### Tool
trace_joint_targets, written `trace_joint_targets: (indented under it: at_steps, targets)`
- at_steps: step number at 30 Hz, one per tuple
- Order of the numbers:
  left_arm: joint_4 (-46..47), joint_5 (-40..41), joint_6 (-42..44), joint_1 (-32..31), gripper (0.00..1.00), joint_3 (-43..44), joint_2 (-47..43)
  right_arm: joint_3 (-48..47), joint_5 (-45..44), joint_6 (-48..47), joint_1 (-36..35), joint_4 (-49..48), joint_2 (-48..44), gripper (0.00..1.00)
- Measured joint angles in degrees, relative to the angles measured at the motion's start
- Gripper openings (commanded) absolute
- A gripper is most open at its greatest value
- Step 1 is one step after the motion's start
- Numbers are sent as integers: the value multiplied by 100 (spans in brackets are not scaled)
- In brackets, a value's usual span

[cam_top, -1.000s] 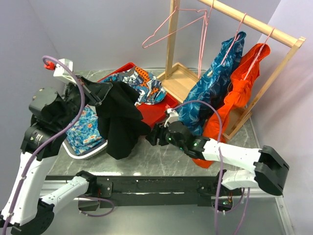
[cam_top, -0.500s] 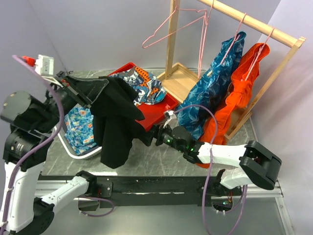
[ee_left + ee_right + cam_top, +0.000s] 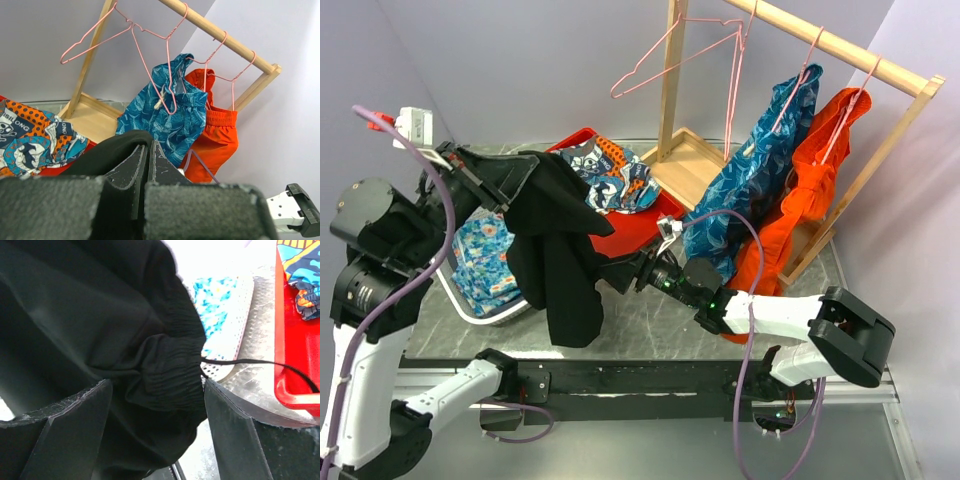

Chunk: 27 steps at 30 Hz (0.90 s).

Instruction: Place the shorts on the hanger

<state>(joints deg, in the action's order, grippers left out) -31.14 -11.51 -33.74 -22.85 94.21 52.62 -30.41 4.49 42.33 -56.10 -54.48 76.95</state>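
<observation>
The black shorts [image 3: 560, 250] hang in the air over the table's left side. My left gripper [image 3: 515, 178] holds their top edge, and in the left wrist view its fingers [image 3: 137, 165] are shut on the black fabric [image 3: 107, 150]. My right gripper [image 3: 618, 272] reaches in from the right at the shorts' lower edge. It is open, with the elastic waistband [image 3: 172, 372] bunched between its fingers [image 3: 75, 415]; the drawstring [image 3: 250, 361] trails to the right. An empty pink hanger [image 3: 665, 70] [image 3: 95, 44] hangs from the wooden rail [image 3: 840, 48].
Blue patterned [image 3: 760, 180] and orange [image 3: 810, 180] garments hang on other pink hangers on the rail. A red tray [image 3: 650, 225] holds patterned clothes [image 3: 615, 172]. A white perforated tray [image 3: 480, 308] with a blue garment lies under the shorts. The rail's wooden base [image 3: 695, 165] stands at the back.
My left arm lifted the shorts higher and further left, and they swung. My right gripper moved left and up to the hanging shorts, and the waistband now sits between its fingers.
</observation>
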Motion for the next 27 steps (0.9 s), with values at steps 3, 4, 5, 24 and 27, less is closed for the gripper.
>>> trace_joint_targets:
  at_steps: [3, 4, 5, 24, 27]
  targets:
    - [-26, -20, -15, 0, 1, 87, 107, 0, 52, -2, 0, -4, 11, 74]
    - [-26, -22, -17, 0, 1, 122, 138, 0, 61, -4, -2, -4, 13, 67]
    - [-24, -20, -17, 0, 1, 151, 170, 0, 76, -7, 0, -4, 20, 61]
    - [44, 791, -13, 0, 5, -866, -37, -634, -623, -560, -2, 2494, -1853, 0]
    - [90, 931, -111, 0, 9, -1563, -197, -1064, -938, -782, -2, 3357, -2334, 0]
